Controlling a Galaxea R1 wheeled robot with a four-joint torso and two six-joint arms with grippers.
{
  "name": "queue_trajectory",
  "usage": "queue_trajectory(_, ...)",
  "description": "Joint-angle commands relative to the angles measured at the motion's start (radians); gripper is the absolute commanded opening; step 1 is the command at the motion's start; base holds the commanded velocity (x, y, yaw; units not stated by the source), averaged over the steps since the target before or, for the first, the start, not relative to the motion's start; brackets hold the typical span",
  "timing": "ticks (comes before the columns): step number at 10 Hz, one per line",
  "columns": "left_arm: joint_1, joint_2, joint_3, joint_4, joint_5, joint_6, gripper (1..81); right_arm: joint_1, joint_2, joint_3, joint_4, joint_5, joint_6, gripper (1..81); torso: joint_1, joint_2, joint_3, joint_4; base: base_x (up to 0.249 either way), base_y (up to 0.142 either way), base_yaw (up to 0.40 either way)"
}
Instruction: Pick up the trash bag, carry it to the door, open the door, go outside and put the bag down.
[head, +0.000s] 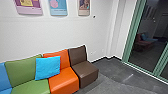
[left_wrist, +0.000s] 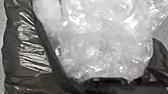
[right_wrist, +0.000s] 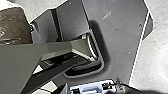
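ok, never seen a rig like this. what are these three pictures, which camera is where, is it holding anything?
It's a wheeled robot with two arms. The head picture looks forward and down: a row of blue, green, orange and dark brown seats, a bright blue square cushion leaning where green meets orange, pictures on the white wall, and green-framed glass panels.

The left wrist picture looks at a black plastic bag with clear crinkled plastic in it. The right wrist picture looks at the robot's own dark plate and jointed bar.

The bag is close to the left wrist camera, so it's probably being carried, but the actual grip can't be made out.
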Motion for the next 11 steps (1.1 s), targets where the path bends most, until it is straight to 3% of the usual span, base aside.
queue_trajectory(1, -0.067, -0.001, 0.000, 0.000, 0.071, 0.002, 1.0, 0.043, 0.003, -0.009, 0.001, -0.066, -0.002, 81.1, 0.000, 0.000, 0.000, 0.000, 0.000, 0.000, -0.261)
queue_trajectory(11, -0.064, 0.025, -0.020, 0.001, 0.047, 0.013, 1.0, 0.069, -0.003, -0.032, -0.033, -0.061, -0.009, 81.1, 0.000, 0.000, 0.000, 0.000, 0.000, 0.000, -0.261)
